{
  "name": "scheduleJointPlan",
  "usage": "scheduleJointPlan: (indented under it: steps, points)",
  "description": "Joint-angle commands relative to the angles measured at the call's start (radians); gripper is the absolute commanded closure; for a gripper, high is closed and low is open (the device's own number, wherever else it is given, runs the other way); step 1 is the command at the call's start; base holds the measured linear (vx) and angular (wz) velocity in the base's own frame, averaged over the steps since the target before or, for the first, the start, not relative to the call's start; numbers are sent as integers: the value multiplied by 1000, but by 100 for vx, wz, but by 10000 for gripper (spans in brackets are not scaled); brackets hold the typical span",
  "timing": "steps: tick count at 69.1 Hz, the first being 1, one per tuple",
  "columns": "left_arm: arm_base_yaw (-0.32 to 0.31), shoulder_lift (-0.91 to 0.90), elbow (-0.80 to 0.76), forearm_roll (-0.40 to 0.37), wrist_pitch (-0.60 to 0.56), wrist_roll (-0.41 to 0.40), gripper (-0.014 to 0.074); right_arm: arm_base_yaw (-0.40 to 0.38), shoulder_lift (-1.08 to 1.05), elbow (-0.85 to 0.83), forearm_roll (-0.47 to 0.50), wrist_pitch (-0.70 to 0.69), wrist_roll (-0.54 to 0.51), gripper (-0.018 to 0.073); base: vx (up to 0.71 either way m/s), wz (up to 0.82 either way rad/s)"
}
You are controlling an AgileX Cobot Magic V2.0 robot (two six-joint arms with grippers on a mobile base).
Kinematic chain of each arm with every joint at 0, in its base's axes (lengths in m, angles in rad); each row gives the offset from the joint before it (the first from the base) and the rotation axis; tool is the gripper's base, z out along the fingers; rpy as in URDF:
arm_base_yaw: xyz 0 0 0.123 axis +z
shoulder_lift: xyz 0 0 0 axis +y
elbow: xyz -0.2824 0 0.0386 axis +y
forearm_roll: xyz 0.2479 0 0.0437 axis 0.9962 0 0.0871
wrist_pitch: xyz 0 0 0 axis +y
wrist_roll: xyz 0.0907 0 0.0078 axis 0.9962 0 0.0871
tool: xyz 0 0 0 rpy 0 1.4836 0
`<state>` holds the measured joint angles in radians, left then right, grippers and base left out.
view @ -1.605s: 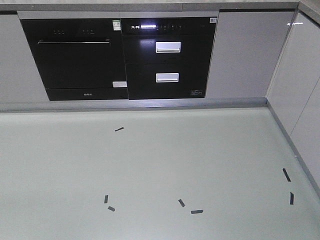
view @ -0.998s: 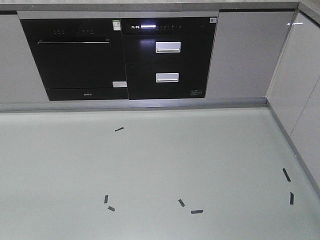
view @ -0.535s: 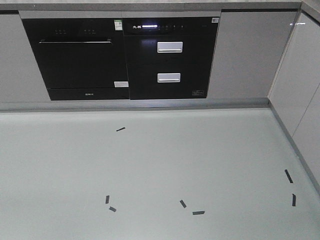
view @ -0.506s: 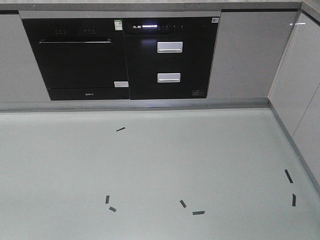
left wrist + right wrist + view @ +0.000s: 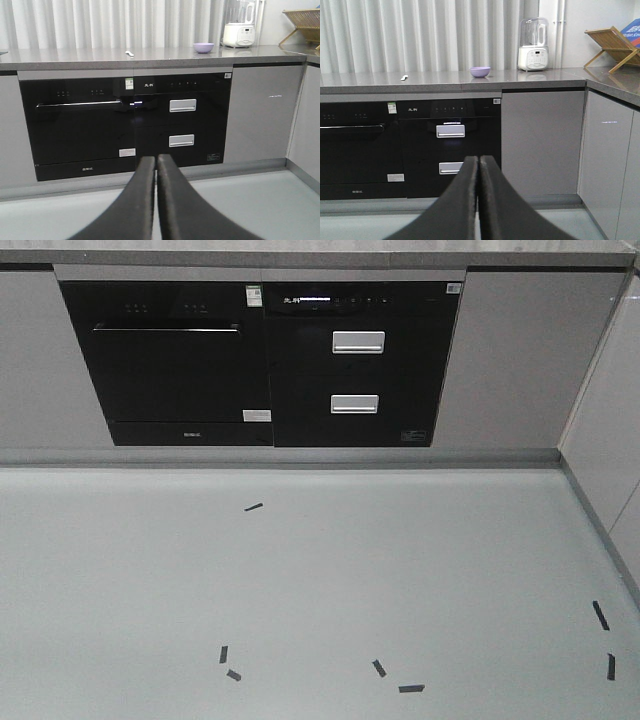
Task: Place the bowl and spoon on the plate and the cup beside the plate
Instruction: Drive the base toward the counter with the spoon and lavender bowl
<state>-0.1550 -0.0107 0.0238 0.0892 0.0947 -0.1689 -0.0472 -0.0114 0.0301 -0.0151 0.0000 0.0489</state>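
Left wrist view, one bowl [image 5: 203,47], one spoon [image 5: 129,53]

Lavender bowl [image 5: 480,72], pale spoon [image 5: 404,77], grey countertop [image 5: 535,75], black appliance fronts [image 5: 445,145], white vertically-striped curtain [image 5: 420,35].

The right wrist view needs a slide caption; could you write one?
Shut right pincer facing the counter that bears bowl and spoon.
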Motion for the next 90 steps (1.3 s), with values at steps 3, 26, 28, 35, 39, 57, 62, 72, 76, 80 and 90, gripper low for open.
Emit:
scheduleJointPlan:
  steps: [3, 26, 28, 35, 39, 57, 62, 72, 76, 80, 90]
  points:
    - [3, -14, -19, -8, -78, -2, 603, -6, -8, 7, -3, -71, -7, 570, 16, 2]
    - [3, -14, -19, -8, -78, -2, 603, -6, -8, 7, -3, -71, -7, 570, 20, -2]
    - [3, -14, -19, -8, -78, -2, 603, -6, -8, 7, -3, -71, -7, 570, 22, -8]
    - [3, -14, -19, -8, -78, -2, 603, -6, -8, 7, -3, -71, -7, 570, 22, -9]
    - [3, -14, -19, -8, -78, -2, 603, -6, -8, 7, -3, -71, -7, 570, 23, -10]
    - [3, -14, -19, -8, -78, -2, 603, -6, -8, 7, -3, -71, -7, 570, 24, -8]
    - [3, -14, -19, -8, -78, -2, 603, -6, -8, 7, -3, -71, -7, 570, 24, -5]
    - [3, -14, -19, -8, -78, -2, 603, -6, -8, 7, -3, -71, -7, 570, 26, -3]
    - [3, -14, -19, -8, -78, -2, 603, -6, -8, 7, -3, -71, -7, 570, 27, -1]
    - [3, -14, -19, -8, -78, -2, 603, -6, -8, 7, -3, -71, -7, 570, 28, -1]
    - [3, -14, -19, -8, -78, -2, 603, -6, -8, 7, -3, -71, -7, 570, 28, -1]
